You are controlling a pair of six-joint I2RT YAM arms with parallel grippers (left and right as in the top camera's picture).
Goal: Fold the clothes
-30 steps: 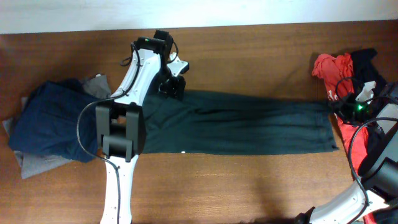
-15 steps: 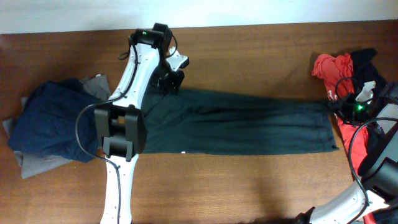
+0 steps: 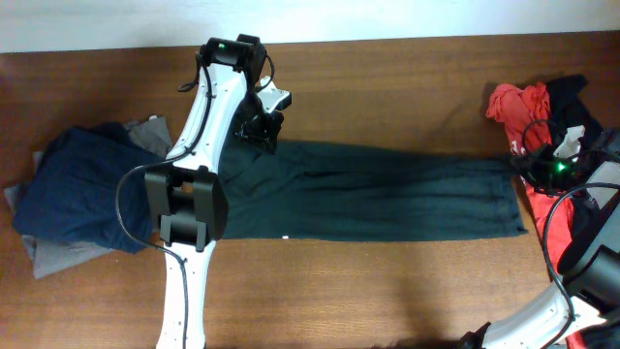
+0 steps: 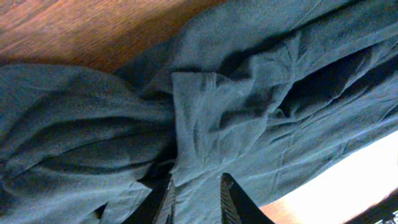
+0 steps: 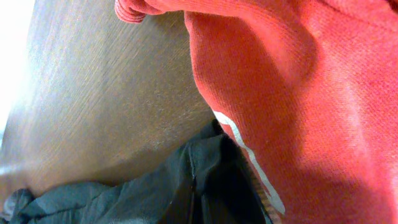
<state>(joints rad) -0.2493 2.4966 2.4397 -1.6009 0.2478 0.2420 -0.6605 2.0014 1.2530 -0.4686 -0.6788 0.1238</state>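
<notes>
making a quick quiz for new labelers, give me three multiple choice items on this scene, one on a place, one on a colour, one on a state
1. Where does the navy blue piece lie?
A) at the left end of the table
B) at the right end
C) in the middle

2. What colour is the bunched shirt at the right end?
A) yellow
B) white
C) red

3. How does the dark green shirt lie?
A) folded into a small square
B) stretched out long
C) rolled into a ball

Answers:
1 A, it sits on a grey piece at the left end.
2 C, the overhead and right wrist views both show red cloth.
3 B, it spans the middle as one long band.
</notes>
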